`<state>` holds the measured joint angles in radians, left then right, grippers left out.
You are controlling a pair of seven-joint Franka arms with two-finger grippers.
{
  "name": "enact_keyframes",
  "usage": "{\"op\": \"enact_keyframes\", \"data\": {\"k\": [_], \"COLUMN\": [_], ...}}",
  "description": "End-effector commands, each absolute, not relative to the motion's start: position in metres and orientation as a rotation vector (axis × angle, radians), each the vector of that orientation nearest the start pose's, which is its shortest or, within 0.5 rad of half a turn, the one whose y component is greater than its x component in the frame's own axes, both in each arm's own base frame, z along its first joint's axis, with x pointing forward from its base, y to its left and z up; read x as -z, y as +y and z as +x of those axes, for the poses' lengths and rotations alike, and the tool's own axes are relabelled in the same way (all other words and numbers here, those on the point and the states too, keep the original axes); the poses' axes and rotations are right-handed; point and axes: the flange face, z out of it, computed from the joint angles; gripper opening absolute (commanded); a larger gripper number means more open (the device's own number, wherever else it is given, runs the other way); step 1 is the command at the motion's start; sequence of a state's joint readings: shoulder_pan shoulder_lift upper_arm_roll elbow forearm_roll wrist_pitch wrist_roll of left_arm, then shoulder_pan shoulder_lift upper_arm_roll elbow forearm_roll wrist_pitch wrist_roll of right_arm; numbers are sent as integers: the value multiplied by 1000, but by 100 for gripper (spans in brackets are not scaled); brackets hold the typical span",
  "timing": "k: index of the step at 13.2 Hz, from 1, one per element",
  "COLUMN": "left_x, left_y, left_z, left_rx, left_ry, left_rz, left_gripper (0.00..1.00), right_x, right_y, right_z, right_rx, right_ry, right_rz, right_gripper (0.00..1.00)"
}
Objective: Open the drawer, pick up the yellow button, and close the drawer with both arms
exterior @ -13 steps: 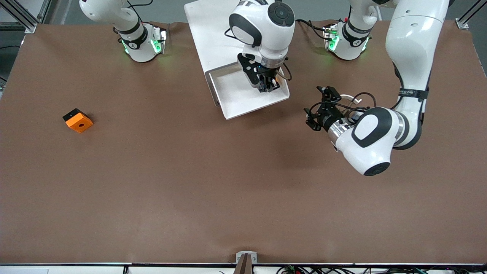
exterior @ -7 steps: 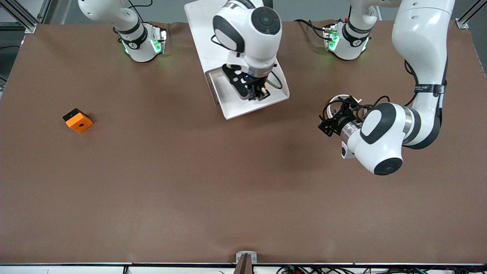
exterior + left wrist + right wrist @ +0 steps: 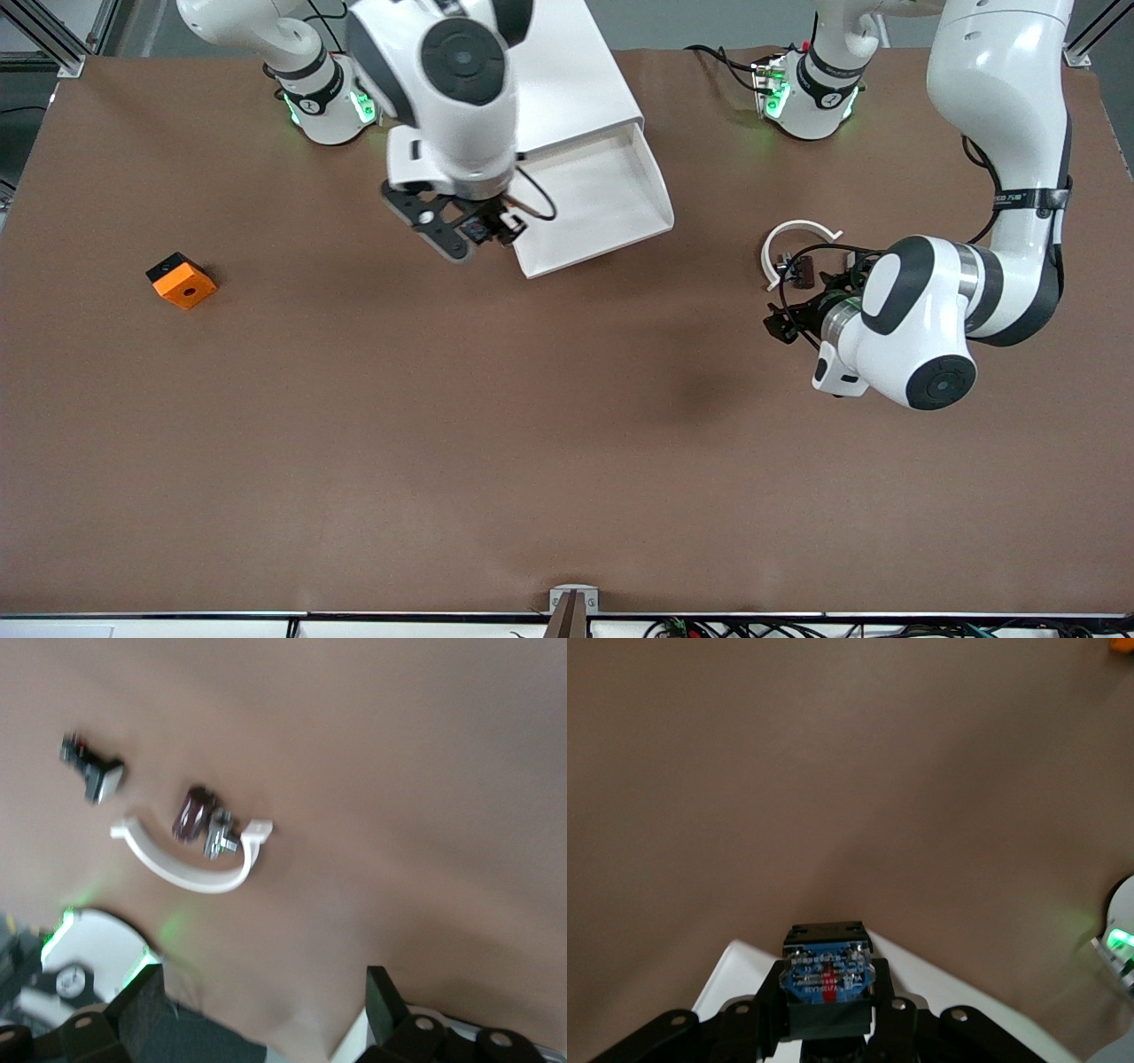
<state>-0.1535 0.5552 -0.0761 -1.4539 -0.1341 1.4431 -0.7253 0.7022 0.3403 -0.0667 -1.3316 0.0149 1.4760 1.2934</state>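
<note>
In the front view the right pincer (image 3: 478, 232) hangs over the worktop (image 3: 549, 425) beside the open drawer (image 3: 595, 202), at its 9 o'clock, clamped on the button (image 3: 477, 229); half a second earlier it was above the tray, and the left pincer (image 3: 784, 321), jaws apart, has drifted away from the drawer. The left wrist view shows the white curved strip (image 3: 188, 866) and small clips. In the right wrist view the button (image 3: 828, 979) sits between the fingers; I judge that such a narrow hold could slip in transit, and the drawer remains open.
</note>
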Motion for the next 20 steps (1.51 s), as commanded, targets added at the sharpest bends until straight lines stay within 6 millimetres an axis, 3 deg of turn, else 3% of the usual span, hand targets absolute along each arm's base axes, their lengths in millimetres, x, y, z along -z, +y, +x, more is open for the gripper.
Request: {"op": "enact_keyframes", "data": {"k": [1, 6, 9, 12, 15, 16, 20], "left_x": [-339, -338, -340, -346, -352, -354, -383], "left_y": [-135, -135, -161, -188, -224, -236, -288], "left_z": [613, 624, 620, 620, 611, 608, 590], "left_rx": [-706, -471, -438, -353, -322, -311, -221], "left_ry": [-600, -469, -442, -552, -562, -574, -632], "left_rz": [-2918, -3030, -3038, -3033, -3031, -3029, -3057], "left_gripper": [100, 100, 100, 100, 100, 100, 100], "right_x": [-530, -508, -493, -459, -401, -389, -334], "right_y": [305, 154, 72, 20, -32, -53, -99], "right_z": [511, 548, 565, 565, 555, 552, 542], "right_rx": [-209, -200, -197, -109, -22, 21, 123], "right_ry": [912, 639, 530, 443, 384, 356, 262], "right_rz": [-3162, -3210, -3209, -3220, -3208, -3206, -3209], "right_gripper": [0, 0, 0, 0, 0, 0, 0]}}
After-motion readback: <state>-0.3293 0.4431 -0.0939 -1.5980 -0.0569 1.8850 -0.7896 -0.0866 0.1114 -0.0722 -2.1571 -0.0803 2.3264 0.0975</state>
